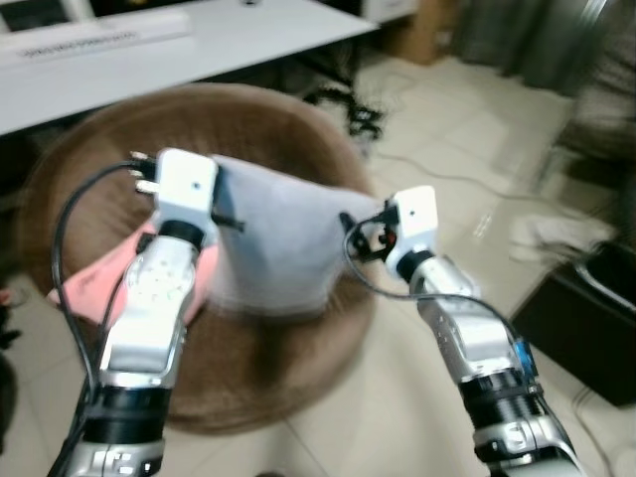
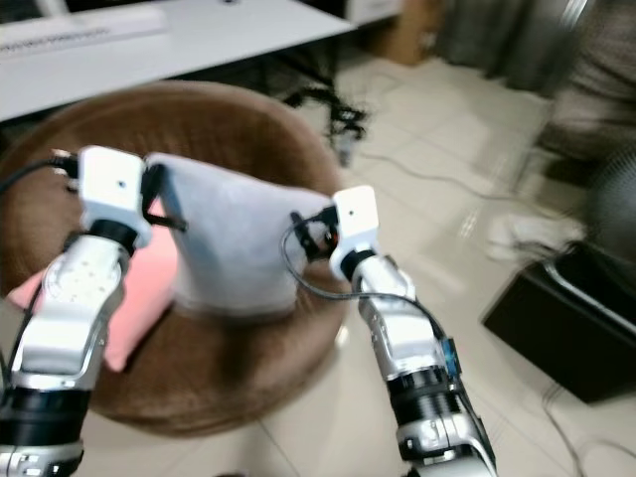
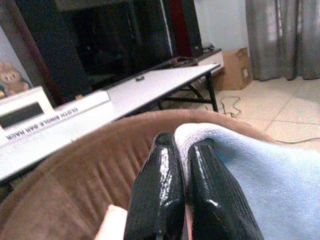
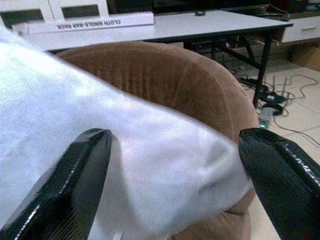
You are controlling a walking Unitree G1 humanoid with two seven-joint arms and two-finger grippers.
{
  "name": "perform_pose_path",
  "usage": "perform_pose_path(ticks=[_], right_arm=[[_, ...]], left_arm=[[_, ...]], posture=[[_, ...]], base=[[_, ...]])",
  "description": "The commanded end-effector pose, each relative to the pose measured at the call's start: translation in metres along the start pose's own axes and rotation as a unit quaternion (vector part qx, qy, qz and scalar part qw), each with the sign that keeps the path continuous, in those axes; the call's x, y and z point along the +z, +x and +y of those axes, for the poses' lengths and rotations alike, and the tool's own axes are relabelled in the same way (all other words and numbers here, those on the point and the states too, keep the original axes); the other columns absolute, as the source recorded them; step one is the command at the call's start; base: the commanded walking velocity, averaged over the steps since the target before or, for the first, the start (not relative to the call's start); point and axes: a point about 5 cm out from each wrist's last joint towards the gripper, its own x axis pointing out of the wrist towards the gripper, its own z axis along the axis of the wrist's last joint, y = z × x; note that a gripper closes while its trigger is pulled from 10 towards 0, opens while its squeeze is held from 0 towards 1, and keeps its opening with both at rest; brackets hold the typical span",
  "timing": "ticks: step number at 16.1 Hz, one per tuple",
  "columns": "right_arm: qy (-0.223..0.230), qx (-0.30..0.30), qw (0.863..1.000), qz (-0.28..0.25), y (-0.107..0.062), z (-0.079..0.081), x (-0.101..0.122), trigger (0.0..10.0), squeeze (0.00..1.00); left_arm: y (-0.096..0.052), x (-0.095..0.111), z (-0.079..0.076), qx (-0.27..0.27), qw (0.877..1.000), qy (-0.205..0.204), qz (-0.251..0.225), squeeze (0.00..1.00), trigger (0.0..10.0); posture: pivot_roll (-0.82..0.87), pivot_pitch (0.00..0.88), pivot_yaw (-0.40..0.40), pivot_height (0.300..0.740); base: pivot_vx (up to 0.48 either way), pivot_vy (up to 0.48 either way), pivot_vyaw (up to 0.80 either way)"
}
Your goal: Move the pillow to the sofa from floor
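Note:
A pale blue-grey pillow hangs over the seat of the round brown sofa, stretched between my two grippers. My left gripper is shut on the pillow's left top corner, with the fabric pinched between its fingers. Over at the pillow's right corner my right gripper stands open, its fingers spread wide on either side of the cloth. The pillow's lower edge sits close to the sofa cushion; whether it touches is unclear.
A pink cushion lies on the sofa under my left arm. A white table stands behind the sofa, with cables on the tiled floor beside it. A black box sits on the floor at the right.

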Motion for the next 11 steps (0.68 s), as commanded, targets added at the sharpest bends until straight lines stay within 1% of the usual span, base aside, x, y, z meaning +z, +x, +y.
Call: perform_pose_path(ticks=[1,7,8,10,11], right_arm=[[0.007,-0.023,1.000,0.006,-0.003,-0.010,-0.004,10.0,0.00],[0.000,-0.028,0.999,0.016,-0.004,-0.013,-0.007,10.0,0.00],[-0.004,-0.024,1.000,0.019,-0.004,-0.012,-0.008,10.0,0.00],[-0.006,-0.022,1.000,0.020,-0.004,-0.012,-0.008,10.0,0.00],[-0.008,-0.023,0.999,0.022,-0.005,-0.013,-0.009,10.0,0.00]], left_arm=[[0.003,0.014,-0.002,-0.001,1.000,0.000,-0.031,0.00,10.0],[0.003,0.010,-0.009,-0.011,1.000,-0.007,-0.019,0.00,10.0],[0.004,0.005,-0.012,-0.013,1.000,-0.011,-0.007,0.00,10.0],[0.003,0.005,-0.013,-0.012,1.000,-0.020,-0.005,0.00,10.0],[0.003,0.005,-0.016,-0.025,0.999,-0.025,-0.005,0.00,10.0]], posture=[[0.10,0.000,0.018,0.740],[0.10,0.000,0.013,0.740],[0.10,0.000,0.009,0.740],[0.10,0.000,0.003,0.740],[0.10,0.000,-0.001,0.740]], base=[[0.341,0.000,0.00],[0.326,0.000,0.00],[0.000,0.000,0.00],[0.000,0.000,0.00],[0.000,0.000,0.00]])
